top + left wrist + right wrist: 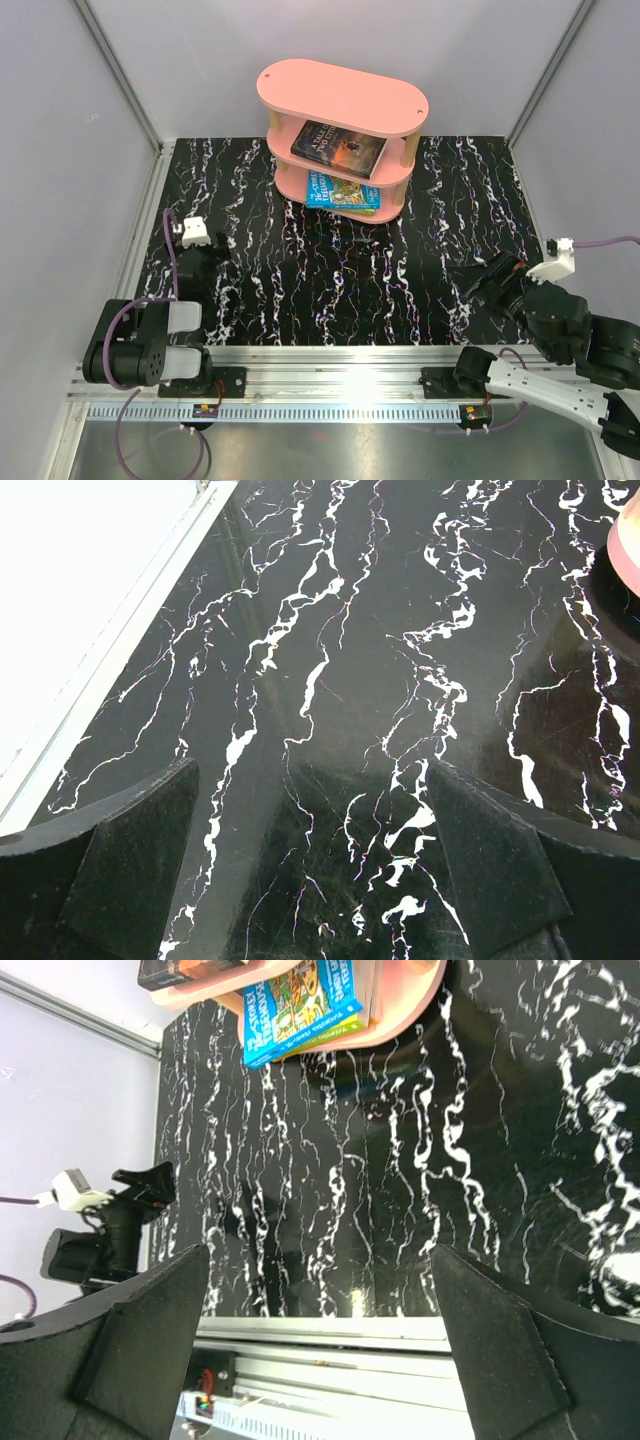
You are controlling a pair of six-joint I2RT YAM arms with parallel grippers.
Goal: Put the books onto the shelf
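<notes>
Overhead you see the dark book (340, 148) on the pink shelf (340, 92), middle tier, blue books (345, 192) beneath; your left wrist view shows mostly surface (380, 680). The left tool (315, 865) and right tool (320, 1345) stand apart.

The shelf (343, 95) is a soft salmon pink, with posts (409, 150) of pale wood. The upper book (340, 148) is dark, with an orange glow across its cover. The lower books (343, 192) are bright blue (a yellow-green edge peeks out underneath). The table (330, 290) is glossy black, streaked with white veins like marble.
</notes>
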